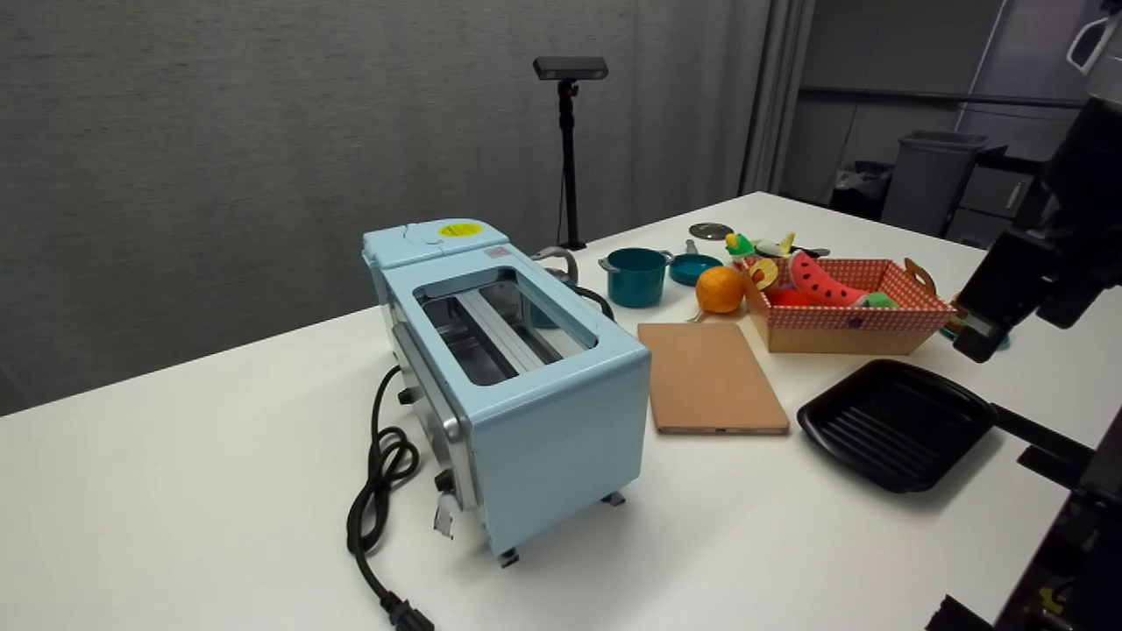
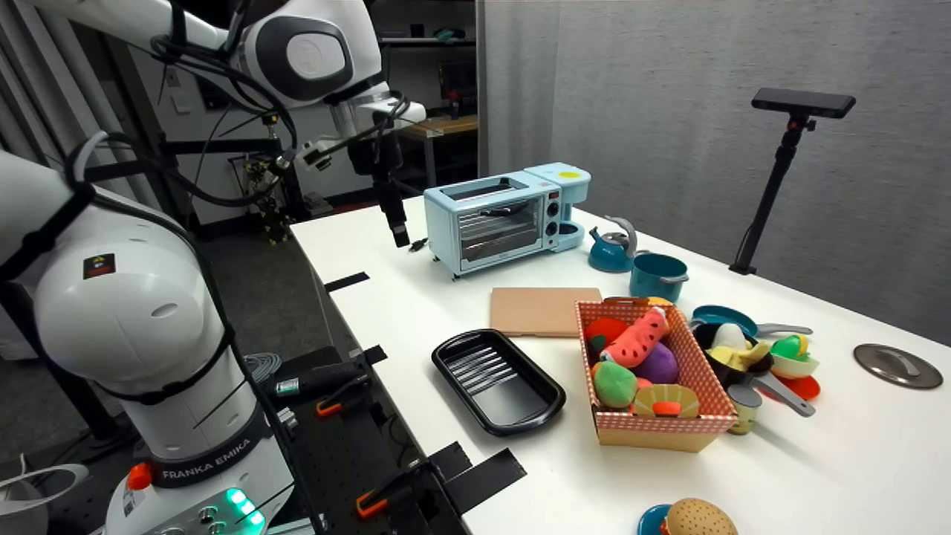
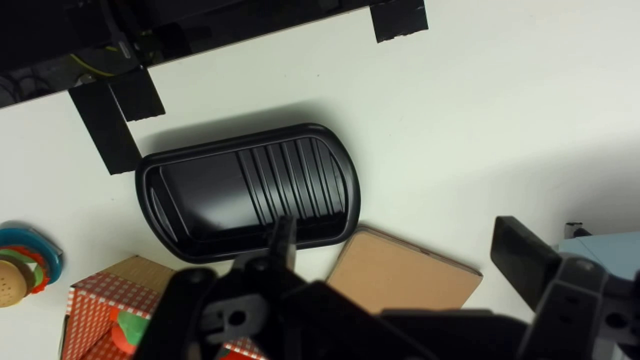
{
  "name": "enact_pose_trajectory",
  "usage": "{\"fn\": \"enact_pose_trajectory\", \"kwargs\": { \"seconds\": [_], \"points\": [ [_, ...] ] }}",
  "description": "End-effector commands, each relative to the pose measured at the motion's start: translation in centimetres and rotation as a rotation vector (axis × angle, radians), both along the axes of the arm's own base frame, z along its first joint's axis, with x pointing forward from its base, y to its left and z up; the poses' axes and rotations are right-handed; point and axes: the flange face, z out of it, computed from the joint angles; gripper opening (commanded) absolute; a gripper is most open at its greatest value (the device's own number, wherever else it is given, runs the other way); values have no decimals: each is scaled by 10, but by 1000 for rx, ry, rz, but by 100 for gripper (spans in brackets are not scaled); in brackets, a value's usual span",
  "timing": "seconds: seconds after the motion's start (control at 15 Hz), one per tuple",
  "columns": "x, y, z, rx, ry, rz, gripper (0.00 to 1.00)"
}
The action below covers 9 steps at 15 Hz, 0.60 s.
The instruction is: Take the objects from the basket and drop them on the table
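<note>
Toy food lay in the basket on the table.
In an exterior view, a toy burger sat at the bottom edge, the basket right of centre; beyond, toward the upper left, hung the gripper, fingers wide apart in the wrist view.
</note>
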Motion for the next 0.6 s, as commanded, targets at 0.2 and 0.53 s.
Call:
{"fn": "enact_pose_trajectory", "kwargs": {
  "seconds": [0.2,0.53],
  "points": [
    [3,-4,2,2,-7,-11,100],
    [14,-23,8,-5,-38,-51,100]
  ]
}}
